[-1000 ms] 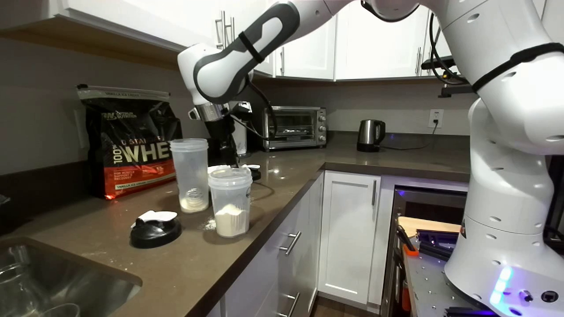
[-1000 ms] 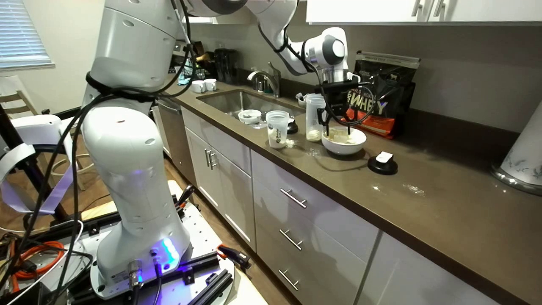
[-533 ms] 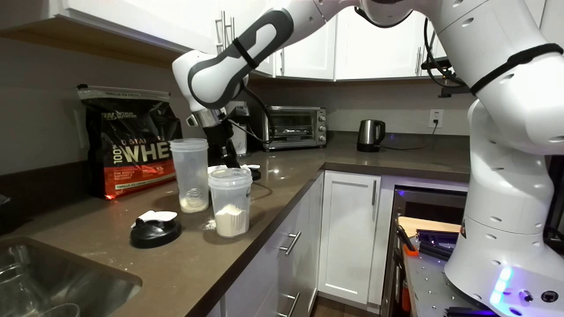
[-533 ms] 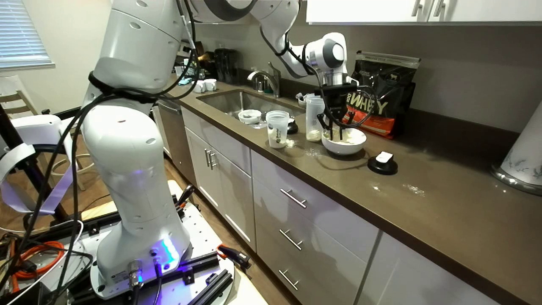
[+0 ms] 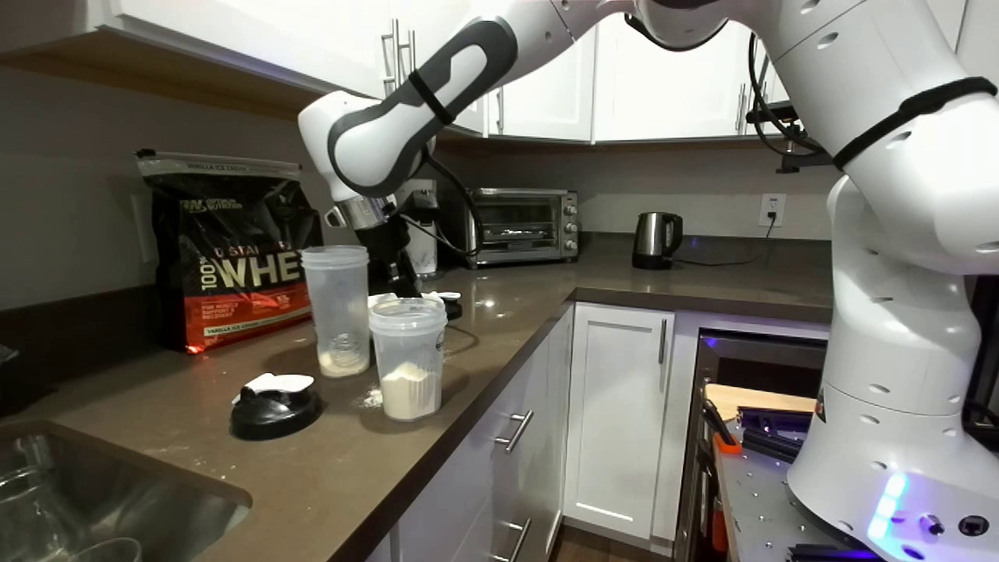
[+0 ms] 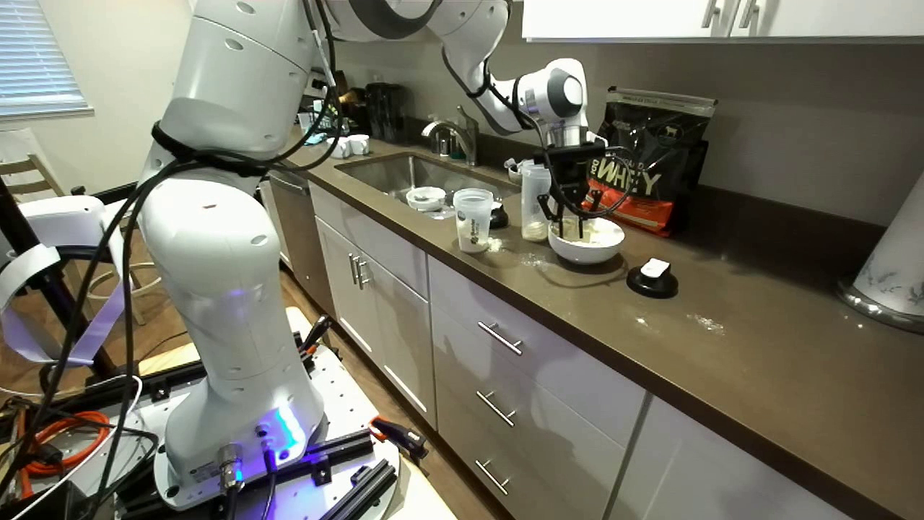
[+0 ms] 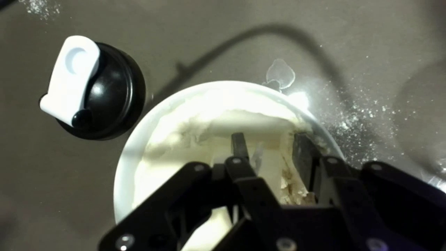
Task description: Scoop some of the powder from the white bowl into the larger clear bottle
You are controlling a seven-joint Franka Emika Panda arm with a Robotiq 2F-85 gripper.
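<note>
The white bowl (image 6: 586, 253) stands on the counter; its rim (image 7: 128, 170) shows in the wrist view. Pale powder (image 7: 195, 129) lies heaped round a hollow in it. My gripper (image 6: 571, 235) points down into the bowl; in the wrist view my gripper (image 7: 270, 137) has its fingers apart. A smooth pale patch with brown marks (image 7: 289, 181) shows between them; I cannot tell whether they hold it. In an exterior view the fingertips are mostly hidden. The larger clear bottle (image 5: 337, 304), tall and upright, stands beside the bowl (image 6: 535, 202), a thin powder layer (image 5: 343, 363) at its bottom.
A shorter translucent tub (image 5: 407, 351) with powder stands near the counter's front edge. Black lids lie on both sides: one lid (image 6: 652, 280) beside the bowl, one lid (image 5: 275, 410) near the sink (image 6: 411, 170). The whey bag (image 5: 242, 257) stands against the wall.
My gripper has moved lower in the bowl and slightly toward the larger bottle, tilting a little. The gap between its fingers looks narrower than one second ago. The containers have not moved.
</note>
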